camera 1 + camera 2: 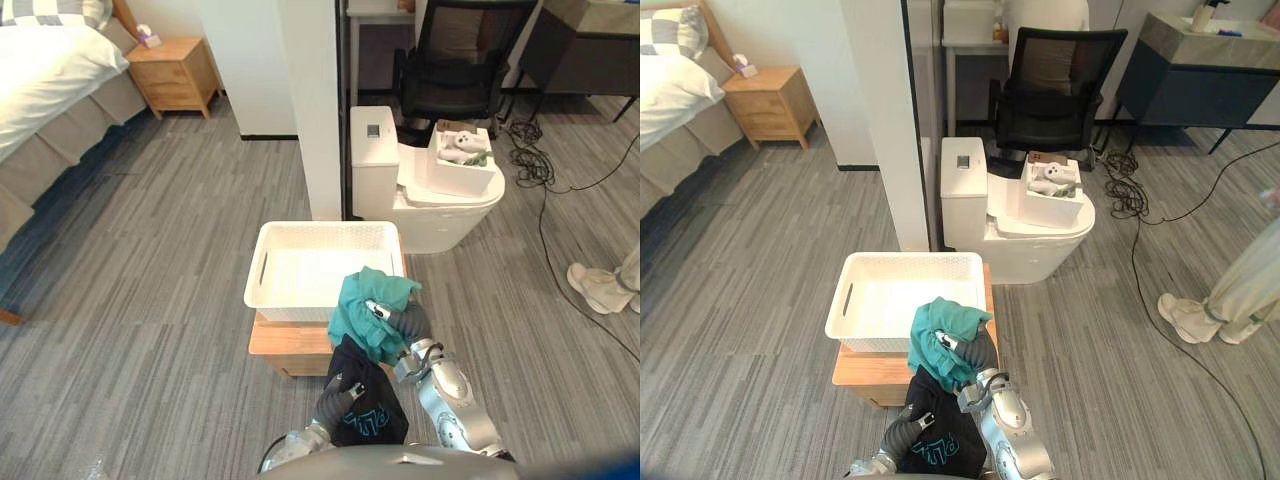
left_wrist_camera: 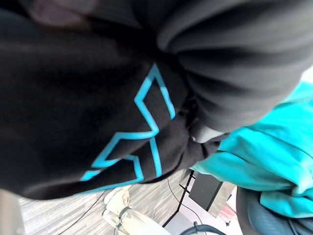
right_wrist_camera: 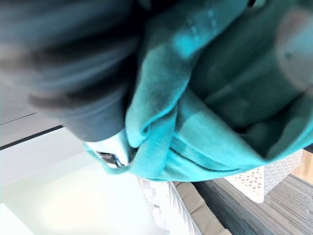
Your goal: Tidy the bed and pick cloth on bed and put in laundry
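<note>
Left eye view has, nearest, the left hand (image 1: 343,392) clamped on a hanging black cloth (image 1: 372,415), just beyond it the right hand (image 1: 400,322) clutching a teal cloth (image 1: 365,305) at the near right corner of the white basket (image 1: 300,300) on a low wooden table (image 1: 290,345), with the bed (image 1: 50,70) far off left.

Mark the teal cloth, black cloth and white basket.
teal cloth (image 1: 360,300), left eye view, middle of the bunched fabric.
black cloth (image 1: 372,387), left eye view, plain fabric above the blue print.
white basket (image 1: 305,275), left eye view, bare inner floor.
</note>
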### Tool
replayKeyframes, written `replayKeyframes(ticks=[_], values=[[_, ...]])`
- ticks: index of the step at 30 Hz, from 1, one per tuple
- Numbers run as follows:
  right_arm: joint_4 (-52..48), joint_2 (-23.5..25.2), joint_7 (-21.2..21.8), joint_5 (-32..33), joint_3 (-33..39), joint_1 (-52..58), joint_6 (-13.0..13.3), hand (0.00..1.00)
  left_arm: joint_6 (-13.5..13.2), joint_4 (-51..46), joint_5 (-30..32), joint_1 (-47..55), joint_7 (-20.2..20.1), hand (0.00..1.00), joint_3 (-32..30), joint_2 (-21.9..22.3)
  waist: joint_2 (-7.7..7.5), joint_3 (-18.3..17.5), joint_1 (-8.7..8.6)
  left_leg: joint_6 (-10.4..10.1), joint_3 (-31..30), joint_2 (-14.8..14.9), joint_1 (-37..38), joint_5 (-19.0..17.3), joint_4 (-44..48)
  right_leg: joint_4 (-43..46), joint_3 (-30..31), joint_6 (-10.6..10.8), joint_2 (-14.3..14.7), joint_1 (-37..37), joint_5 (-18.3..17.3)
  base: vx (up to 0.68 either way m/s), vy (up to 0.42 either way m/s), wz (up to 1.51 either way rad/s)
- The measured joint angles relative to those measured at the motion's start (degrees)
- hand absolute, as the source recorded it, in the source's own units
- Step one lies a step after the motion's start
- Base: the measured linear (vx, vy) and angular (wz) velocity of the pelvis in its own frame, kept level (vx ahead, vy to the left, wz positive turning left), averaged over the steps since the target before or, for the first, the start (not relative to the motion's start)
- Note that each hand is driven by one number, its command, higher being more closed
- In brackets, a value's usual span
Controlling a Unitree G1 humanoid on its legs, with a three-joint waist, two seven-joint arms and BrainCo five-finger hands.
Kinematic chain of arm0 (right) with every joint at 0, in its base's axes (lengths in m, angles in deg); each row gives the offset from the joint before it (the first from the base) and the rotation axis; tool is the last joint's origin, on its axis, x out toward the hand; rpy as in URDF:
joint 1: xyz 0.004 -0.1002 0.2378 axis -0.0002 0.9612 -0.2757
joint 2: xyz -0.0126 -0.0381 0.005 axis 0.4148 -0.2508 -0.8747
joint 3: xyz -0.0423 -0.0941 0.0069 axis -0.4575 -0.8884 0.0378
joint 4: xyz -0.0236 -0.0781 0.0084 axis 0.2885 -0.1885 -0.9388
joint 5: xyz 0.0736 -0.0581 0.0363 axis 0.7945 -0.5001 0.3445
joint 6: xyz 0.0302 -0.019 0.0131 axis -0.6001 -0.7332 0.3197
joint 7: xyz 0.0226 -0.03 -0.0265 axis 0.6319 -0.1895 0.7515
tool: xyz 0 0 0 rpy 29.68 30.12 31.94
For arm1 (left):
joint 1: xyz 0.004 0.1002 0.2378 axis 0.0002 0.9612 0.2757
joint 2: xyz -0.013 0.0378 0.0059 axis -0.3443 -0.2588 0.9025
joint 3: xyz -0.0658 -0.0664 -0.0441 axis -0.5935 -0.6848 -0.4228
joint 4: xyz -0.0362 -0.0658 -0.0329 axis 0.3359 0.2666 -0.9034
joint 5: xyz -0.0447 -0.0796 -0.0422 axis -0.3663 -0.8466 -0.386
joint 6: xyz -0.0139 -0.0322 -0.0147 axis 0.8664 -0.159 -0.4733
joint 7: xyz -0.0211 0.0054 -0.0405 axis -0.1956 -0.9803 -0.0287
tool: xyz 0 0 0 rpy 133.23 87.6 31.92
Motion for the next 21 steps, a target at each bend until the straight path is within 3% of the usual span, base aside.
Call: replayKeyframes(ticks=[4,5,6,7,8,9,10,11,12,13,14,15,17,18,19,21], values=[[-0.34,-0.08,-0.05,0.07,-0.21,2.33,-0.02,1.00,-0.97,1.72,-0.01,-0.64,-0.42,1.00,0.08,0.23,-0.01,-0.05,-0.47,-0.03,-0.39,-0.51,2.39,0.02,-2.88,-0.58,-0.28,0.17,0.31,1.50,0.20,-0.01,-0.029,0.01],[-0.45,-0.17,-0.10,0.05,-0.12,3.10,-0.01,1.00,-0.96,1.92,0.01,-0.75,-0.78,1.00,0.14,0.27,-0.57,0.04,-0.32,0.44,-0.52,-0.73,2.45,-0.68,-3.22,1.29,-0.34,1.73,0.03,0.46,-2.25,-0.04,0.021,0.07],[-0.49,-0.22,-0.19,0.03,0.07,3.48,-0.01,1.00,-0.96,1.91,0.00,-0.79,-0.87,1.00,0.19,0.26,-0.52,0.03,-0.33,0.72,-0.68,-0.75,2.44,-1.23,-3.28,4.02,-0.74,2.00,-0.22,-0.74,-4.32,-0.04,0.069,0.30],[-0.63,-0.18,-0.64,-0.05,0.24,4.24,-0.01,1.00,-0.96,1.76,0.06,-0.88,-1.23,1.00,0.19,-0.18,-1.42,0.13,-0.56,1.23,-1.99,-1.83,2.53,-2.03,-3.52,12.51,-2.10,2.90,-2.08,-4.08,-8.73,0.00,0.077,0.51],[-1.41,-0.22,-1.25,-0.17,0.27,5.04,0.00,1.00,-0.96,1.70,0.13,-1.31,-1.27,1.00,0.14,-0.66,-2.70,0.03,-1.11,1.27,-3.37,-3.56,2.83,-2.89,-4.28,22.68,-3.34,2.08,-4.78,-7.99,-11.83,0.00,0.079,0.43],[-1.75,-0.28,-1.59,-0.47,0.26,5.14,0.00,1.00,-0.88,1.75,0.11,-2.13,-1.16,1.00,-0.05,-0.59,-3.28,0.35,-0.64,1.51,-3.44,-4.22,3.46,-3.06,-4.85,29.04,-3.71,2.12,-6.17,-10.88,-12.27,0.02,0.084,0.17],[-2.09,-0.08,-2.10,-1.19,-0.07,5.11,0.01,1.00,-0.60,1.38,0.11,-2.33,-1.12,1.00,-0.15,-0.65,-3.17,1.06,-0.49,2.40,-3.41,-4.25,4.79,-3.22,-5.22,39.98,-3.93,4.72,-8.22,-15.62,-10.57,0.04,0.093,0.07],[-2.20,0.05,-2.32,-1.24,-0.47,5.26,0.02,1.00,1.18,0.45,0.02,-2.43,-0.91,1.00,-0.40,-0.99,-2.54,2.07,-0.95,3.08,-3.32,-3.43,5.94,-3.40,-4.40,46.25,-4.12,4.53,-9.19,-17.89,-9.84,0.07,0.097,0.13],[-2.29,0.08,-2.26,-1.38,-1.02,5.31,0.02,1.00,2.73,-0.26,-0.10,-2.53,-0.55,1.00,-0.65,-1.14,-2.90,1.90,-1.27,2.89,-3.36,-3.16,6.35,-3.65,-4.03,47.10,-4.25,4.10,-9.59,-18.68,-10.42,0.11,0.081,0.17],[-2.74,0.89,-2.04,-2.52,-1.68,5.29,0.02,1.00,5.92,-2.09,-1.10,-2.77,0.34,1.00,-1.93,-1.24,-3.61,1.83,-1.48,2.58,-3.33,-2.70,6.81,-4.43,-3.42,45.85,-4.71,3.76,-10.29,-19.91,-10.73,0.10,0.062,0.07],[-2.99,1.45,-1.97,-2.95,-1.90,5.32,0.02,1.00,7.06,-2.79,-1.69,-2.90,0.66,1.00,-2.72,-1.24,-4.01,1.65,-1.61,2.34,-3.41,-2.42,6.87,-4.79,-3.13,43.88,-4.76,3.82,-10.10,-20.32,-10.66,0.21,0.035,0.06],[-3.72,2.28,-1.76,-3.40,-2.55,5.29,-0.02,1.00,8.89,-3.39,-2.65,-3.48,0.77,1.00,-4.15,-1.25,-4.51,1.40,-2.27,1.89,-3.64,-1.74,7.14,-5.15,-2.69,36.53,-4.77,4.05,-9.40,-20.32,-9.70,0.28,-0.023,0.02],[-4.84,2.35,-0.97,-3.40,-3.13,5.23,-0.17,1.00,11.95,-3.58,-3.92,-4.77,0.72,1.00,-5.99,-1.43,-4.60,1.30,-2.64,0.82,-3.74,-0.70,7.50,-5.81,-2.19,21.09,-4.20,3.60,-6.39,-18.56,-3.80,0.29,-0.058,0.01],[-4.71,2.17,-0.65,-3.33,-2.69,5.33,-0.30,1.00,13.60,-3.49,-3.92,-5.38,0.62,1.00,-6.88,-1.55,-4.60,1.26,-3.13,-0.38,-4.74,-0.51,7.74,-6.60,-1.99,13.11,-3.75,2.27,-5.37,-15.29,5.70,0.24,-0.062,-0.03],[-4.55,1.69,-0.62,-3.27,-1.94,5.08,-0.81,1.00,14.81,-3.17,-3.91,-6.22,0.56,1.00,-7.09,-1.02,-3.01,1.30,-3.36,-0.76,-4.91,0.74,8.25,-6.79,-2.10,11.08,-3.89,1.34,-3.71,-14.08,7.24,0.34,-0.078,-0.06],[-4.48,1.18,-0.29,-3.23,1.00,3.97,-0.98,1.00,15.71,-3.28,-3.88,-7.17,0.02,1.00,-7.88,-0.71,-0.56,2.58,-4.27,-1.12,-5.06,1.63,8.82,-6.69,-2.79,11.51,-3.81,0.63,-2.62,-14.10,6.15,0.20,-0.042,-0.09]])
